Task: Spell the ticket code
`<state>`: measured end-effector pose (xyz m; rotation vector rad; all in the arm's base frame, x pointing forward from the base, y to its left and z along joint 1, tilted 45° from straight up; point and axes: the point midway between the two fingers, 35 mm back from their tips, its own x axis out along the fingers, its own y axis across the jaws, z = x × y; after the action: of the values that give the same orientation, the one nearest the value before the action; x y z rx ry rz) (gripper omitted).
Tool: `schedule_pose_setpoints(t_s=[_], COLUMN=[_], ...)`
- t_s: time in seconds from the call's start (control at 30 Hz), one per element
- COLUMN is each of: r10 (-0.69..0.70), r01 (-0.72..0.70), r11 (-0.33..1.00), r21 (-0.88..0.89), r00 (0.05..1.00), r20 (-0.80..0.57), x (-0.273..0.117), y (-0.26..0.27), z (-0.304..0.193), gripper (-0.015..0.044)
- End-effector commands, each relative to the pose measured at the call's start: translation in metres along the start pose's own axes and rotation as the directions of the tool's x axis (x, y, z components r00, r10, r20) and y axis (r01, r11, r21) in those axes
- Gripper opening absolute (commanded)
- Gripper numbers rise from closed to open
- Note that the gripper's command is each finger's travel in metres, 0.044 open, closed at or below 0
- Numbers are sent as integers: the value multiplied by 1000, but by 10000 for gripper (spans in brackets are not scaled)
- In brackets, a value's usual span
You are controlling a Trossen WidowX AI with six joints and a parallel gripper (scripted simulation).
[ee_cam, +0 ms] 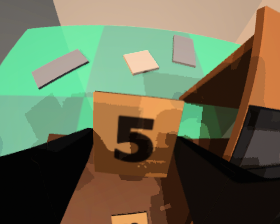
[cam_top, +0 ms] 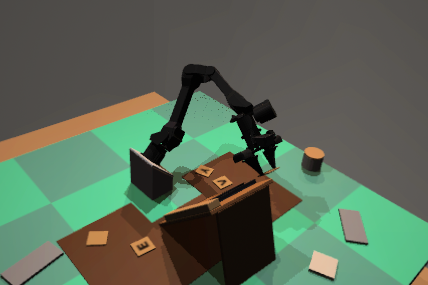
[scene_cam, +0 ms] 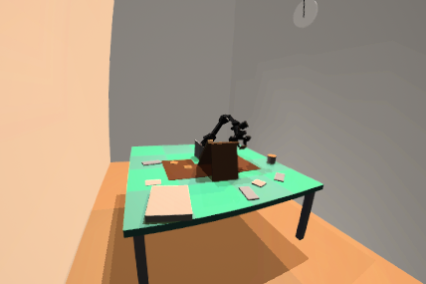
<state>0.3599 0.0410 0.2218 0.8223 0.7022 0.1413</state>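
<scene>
Gripper (ee_cam: 135,139) pinching the 5 tile (ee_cam: 105,135) at center; board (ee_cam: 273,55) standing at two o'clock, pale square (ee_cam: 141,62) lying at twelve.

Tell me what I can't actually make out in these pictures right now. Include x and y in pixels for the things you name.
- Ticket code: no view shows it readably; the exterior view sees only the back of the board (cam_top: 247,235) (scene_cam: 225,161).
- Lower tile (ee_cam: 129,218), wrist view: its character is cut off by the bottom edge.
- Character on the held tile (cam_top: 270,171) (ee_cam: 138,135), top view: seen nearly edge-on.
- Tile letters, exterior view: too small.
</scene>
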Motion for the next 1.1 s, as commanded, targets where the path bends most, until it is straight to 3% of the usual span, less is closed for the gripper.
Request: schedule_pose_setpoints(t_s=[0.0, 1.07], r10=[-1, -1], r01=[1, 1], r11=[1000, 1000], r21=[-3, -3], r00=[1000, 1000], r20=[-7, -8], x=[1, 2], y=[-4, -20], z=[-3, -4], gripper=[0, 0])
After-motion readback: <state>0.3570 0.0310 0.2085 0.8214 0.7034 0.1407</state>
